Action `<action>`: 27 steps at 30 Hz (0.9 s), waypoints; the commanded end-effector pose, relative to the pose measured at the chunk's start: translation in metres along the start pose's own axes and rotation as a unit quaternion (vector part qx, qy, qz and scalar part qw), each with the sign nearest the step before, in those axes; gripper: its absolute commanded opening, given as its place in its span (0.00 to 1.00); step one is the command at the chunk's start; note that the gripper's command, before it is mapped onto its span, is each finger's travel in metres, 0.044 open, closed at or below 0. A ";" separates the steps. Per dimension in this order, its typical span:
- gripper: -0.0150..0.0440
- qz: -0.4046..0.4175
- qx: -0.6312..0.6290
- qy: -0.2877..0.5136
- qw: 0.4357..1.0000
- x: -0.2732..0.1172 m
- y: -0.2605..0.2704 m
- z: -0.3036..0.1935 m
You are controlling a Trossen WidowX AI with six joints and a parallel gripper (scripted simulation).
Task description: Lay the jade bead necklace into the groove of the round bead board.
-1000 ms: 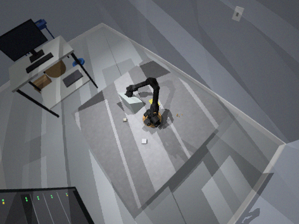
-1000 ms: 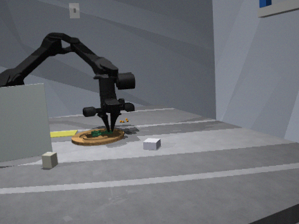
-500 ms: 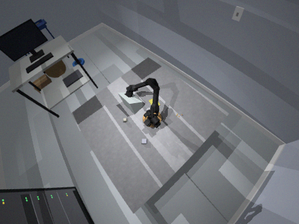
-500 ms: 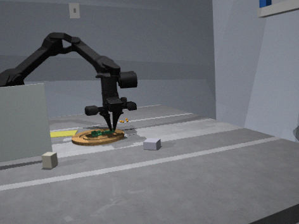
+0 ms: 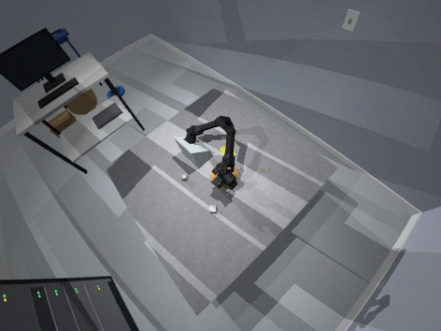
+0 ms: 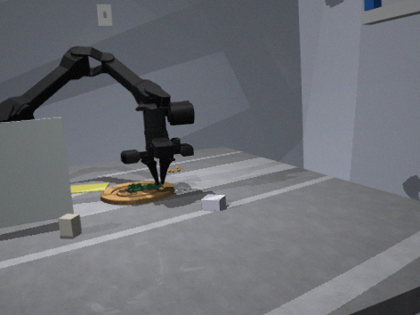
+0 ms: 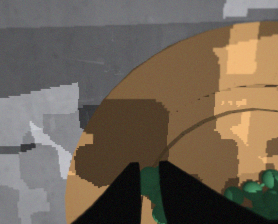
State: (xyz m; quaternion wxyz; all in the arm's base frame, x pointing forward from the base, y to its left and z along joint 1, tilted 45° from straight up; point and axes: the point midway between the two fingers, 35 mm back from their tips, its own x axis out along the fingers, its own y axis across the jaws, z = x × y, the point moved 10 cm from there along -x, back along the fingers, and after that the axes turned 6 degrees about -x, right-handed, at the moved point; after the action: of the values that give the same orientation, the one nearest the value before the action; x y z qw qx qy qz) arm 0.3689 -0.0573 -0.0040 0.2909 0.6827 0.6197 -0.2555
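Observation:
The round wooden bead board (image 6: 111, 197) (image 7: 190, 65) lies flat, with a curved groove line showing in the wrist view. The green jade bead necklace (image 6: 138, 187) (image 7: 267, 192) lies bunched on the board. My gripper (image 6: 160, 184) (image 7: 148, 170) points down at the right part of the board in the exterior view, low over its surface. It is shut on a bead of the necklace, which shows between the fingertips in the wrist view. More beads lie to the right there. The fingers hide part of the necklace, and in the top view the arm covers most of the board (image 5: 213, 173).
A pale upright panel (image 5: 196, 150) (image 6: 33, 174) stands beside the arm. A yellow sheet (image 5: 225, 151) (image 6: 89, 188) lies behind the board. A beige cube (image 5: 184, 178) (image 6: 69, 226) and a white block (image 5: 213, 208) (image 6: 214, 202) stand nearby. Small orange beads (image 5: 264, 169) (image 6: 178, 169) lie beyond the board.

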 end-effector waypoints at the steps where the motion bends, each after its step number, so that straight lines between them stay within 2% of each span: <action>1: 0.25 0.000 0.002 0.000 1.000 0.008 0.000 0.000; 27: 0.25 0.000 0.002 0.001 1.000 0.012 0.000 0.000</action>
State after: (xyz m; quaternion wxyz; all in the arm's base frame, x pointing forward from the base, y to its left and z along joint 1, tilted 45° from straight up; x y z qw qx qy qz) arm 0.3723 -0.0537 -0.0094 0.2958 0.6854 0.6147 -0.2545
